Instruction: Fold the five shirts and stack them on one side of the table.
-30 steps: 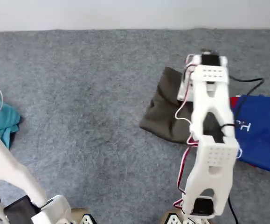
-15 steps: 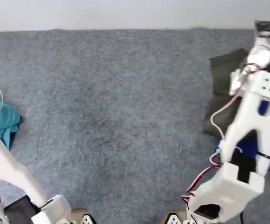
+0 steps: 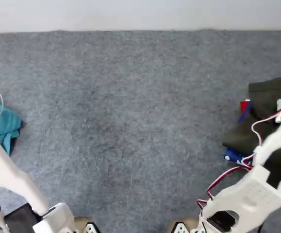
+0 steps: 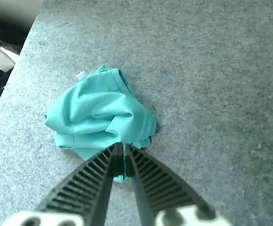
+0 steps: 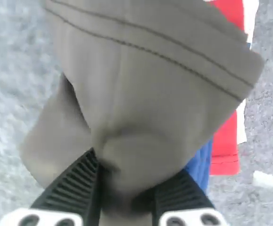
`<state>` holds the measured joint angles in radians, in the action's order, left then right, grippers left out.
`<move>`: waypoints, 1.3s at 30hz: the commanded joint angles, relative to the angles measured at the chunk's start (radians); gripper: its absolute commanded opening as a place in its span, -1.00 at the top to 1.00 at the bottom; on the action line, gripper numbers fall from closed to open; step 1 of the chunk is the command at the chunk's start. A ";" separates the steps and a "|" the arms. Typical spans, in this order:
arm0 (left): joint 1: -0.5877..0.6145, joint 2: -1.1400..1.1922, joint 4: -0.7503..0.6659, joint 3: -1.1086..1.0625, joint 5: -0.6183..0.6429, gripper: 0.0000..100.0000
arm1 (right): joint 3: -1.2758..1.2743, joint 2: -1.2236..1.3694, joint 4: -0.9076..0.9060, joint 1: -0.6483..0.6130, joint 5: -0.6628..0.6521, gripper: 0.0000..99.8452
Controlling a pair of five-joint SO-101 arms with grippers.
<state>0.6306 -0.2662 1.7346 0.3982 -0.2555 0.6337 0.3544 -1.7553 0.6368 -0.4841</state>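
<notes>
Right gripper (image 5: 126,184) pinches olive shirt (image 5: 145,103); blue-red shirt (image 5: 226,146) partly under olive shirt. Left gripper (image 4: 123,157), tips pressed together, & teal shirt (image 4: 98,113) both well apart from olive shirt, opp. side of table (image 3: 130,121).

Open grey carpet (image 3: 130,121) across the middle, teal shirt (image 3: 4,127) at left edge, olive shirt (image 3: 269,97) at right

No lettering, number or sign is legible to me from the remote station anywhere on the grey carpeted table (image 3: 130,97). The small white tag (image 4: 81,75) on the crumpled turquoise cloth shirt (image 4: 98,113) is too small to read.
</notes>
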 commanded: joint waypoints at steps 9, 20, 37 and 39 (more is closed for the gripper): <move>0.005 -0.031 0.018 0.004 -0.008 0.97 | 0.247 -0.085 -0.038 0.073 -0.041 0.21; 0.005 -0.031 0.018 0.004 -0.008 0.97 | 0.135 -0.077 -0.039 0.028 -0.041 0.90; 0.005 -0.031 0.018 0.004 -0.008 0.97 | 0.144 0.275 0.128 0.119 -0.229 0.98; 0.005 -0.031 0.018 0.004 -0.008 0.97 | 0.232 0.231 0.036 0.101 -0.230 0.98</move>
<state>0.6306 -0.2662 1.7346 0.3982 -0.2555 0.7288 0.6813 -1.5988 0.7472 -0.7035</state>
